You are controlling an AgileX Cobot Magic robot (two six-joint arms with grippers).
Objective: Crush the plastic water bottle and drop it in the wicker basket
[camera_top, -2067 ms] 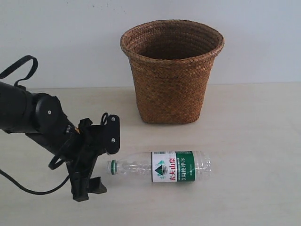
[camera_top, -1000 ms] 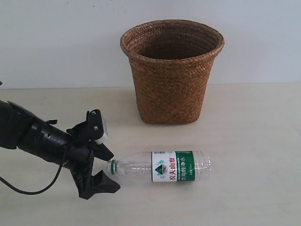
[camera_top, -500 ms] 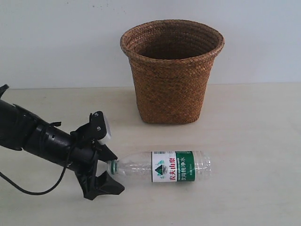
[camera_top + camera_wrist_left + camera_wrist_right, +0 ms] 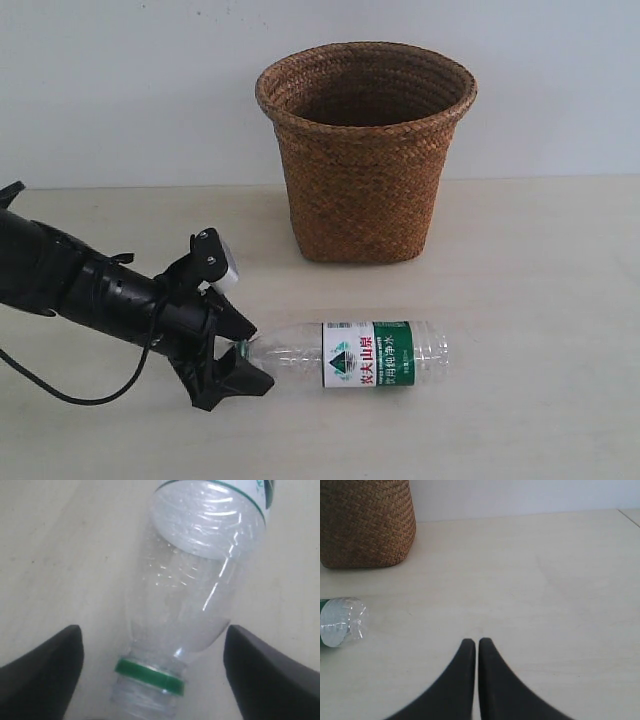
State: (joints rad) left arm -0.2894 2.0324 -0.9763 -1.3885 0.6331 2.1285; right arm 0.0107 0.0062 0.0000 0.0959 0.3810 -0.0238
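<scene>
1. Exterior view
   - The plastic water bottle (image 4: 345,353) is seen lying on its side on the table (image 4: 540,300), at 6 o'clock from the wicker basket (image 4: 365,150) and apart from it. Its neck is pointed to 9 o'clock.
   - The left gripper (image 4: 245,352) is placed at the bottle's 9 o'clock end, with one finger on each side of the neck.
   - The step in hand is judged to be the grasp of the neck end. The neck should be kept centred between the fingers, because a round bottle is likely to roll if one finger lands first.
   - The bottle is not yet crushed.

2. Left wrist view
   - The left gripper (image 4: 152,630) is shown wide open, and nothing is held.
   - The bottle (image 4: 192,580) is framed between the fingers (image 4: 40,675), and a clear gap is seen on both sides. No contact is visible.
   - The green ring (image 4: 150,676) marks the stiff neck. A squeeze further along, on the clear shoulder, is judged to collapse the wall more readily.

3. Right wrist view
   - The right gripper (image 4: 476,645) is shown closed with nothing held, its fingers all but touching.
   - The bottle's base (image 4: 340,622) and the basket (image 4: 365,525) are seen well apart from it.
</scene>
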